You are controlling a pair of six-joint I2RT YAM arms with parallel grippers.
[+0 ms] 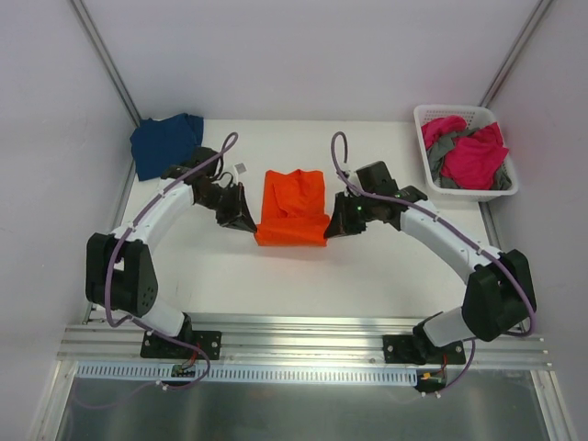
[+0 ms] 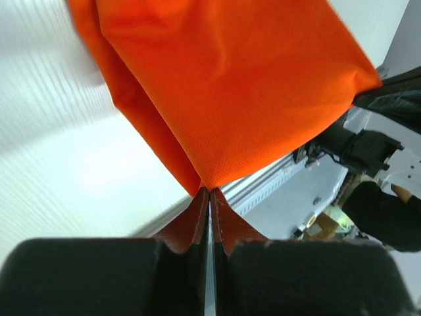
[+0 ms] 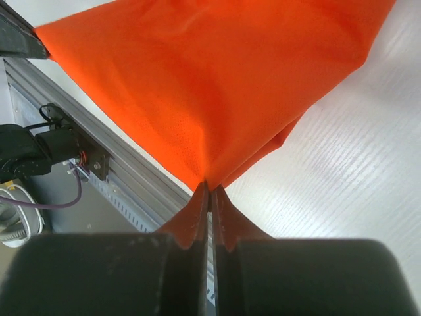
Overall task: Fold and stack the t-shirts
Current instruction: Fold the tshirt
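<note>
The bright orange t-shirt (image 1: 292,208) lies partly folded at the middle of the table, its near edge lifted. My left gripper (image 1: 254,223) is shut on its near left corner; in the left wrist view the cloth (image 2: 237,85) runs into the closed tips (image 2: 210,191). My right gripper (image 1: 329,228) is shut on the near right corner, with the cloth (image 3: 210,85) pinched at the tips (image 3: 210,187). A navy blue t-shirt (image 1: 165,142) lies folded flat at the far left. Magenta pink (image 1: 473,156) and grey (image 1: 443,147) shirts lie in the basket.
A white slotted plastic basket (image 1: 423,115) stands at the far right corner. A small white tag (image 1: 242,169) is fixed to the left arm. White walls close in the table on three sides; a metal rail (image 1: 303,344) runs along the near edge.
</note>
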